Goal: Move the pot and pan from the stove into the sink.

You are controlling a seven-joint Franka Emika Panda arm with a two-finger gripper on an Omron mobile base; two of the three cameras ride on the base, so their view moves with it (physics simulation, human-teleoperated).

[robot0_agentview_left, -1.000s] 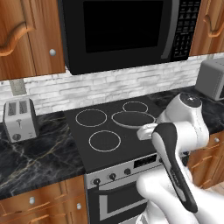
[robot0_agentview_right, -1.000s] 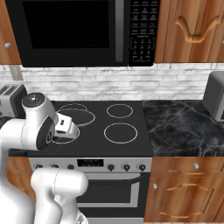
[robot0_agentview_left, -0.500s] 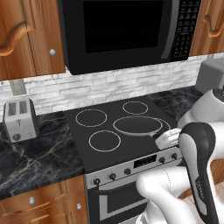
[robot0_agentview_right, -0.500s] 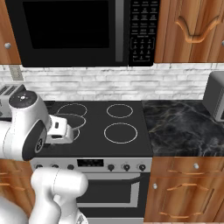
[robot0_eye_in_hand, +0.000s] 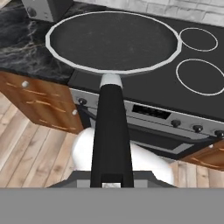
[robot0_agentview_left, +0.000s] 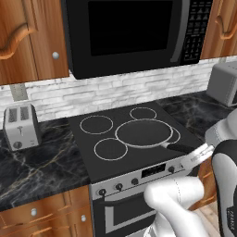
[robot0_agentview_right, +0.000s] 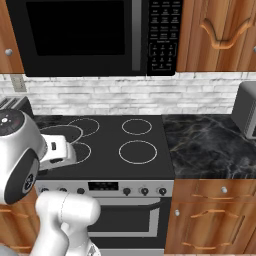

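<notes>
Black and flat with a pale rim, the pan (robot0_eye_in_hand: 113,40) lies straight ahead of your jaws, its stick handle (robot0_eye_in_hand: 111,135) running back toward them and passing out of sight at the hand view's bottom edge. You can tell from these pictures that the jaws are clamped on that handle, since the pan has moved along with them. In the left base view the pan (robot0_agentview_left: 143,133) sits over the stove (robot0_agentview_left: 104,159) near its front right ring, and is held well above the glass. You are, by the look of it, in the pan-carrying step; neither the pot nor the sink is visible here. Your next move calls for keeping the pan level and clear of the stove, and bringing it toward the sink.
</notes>
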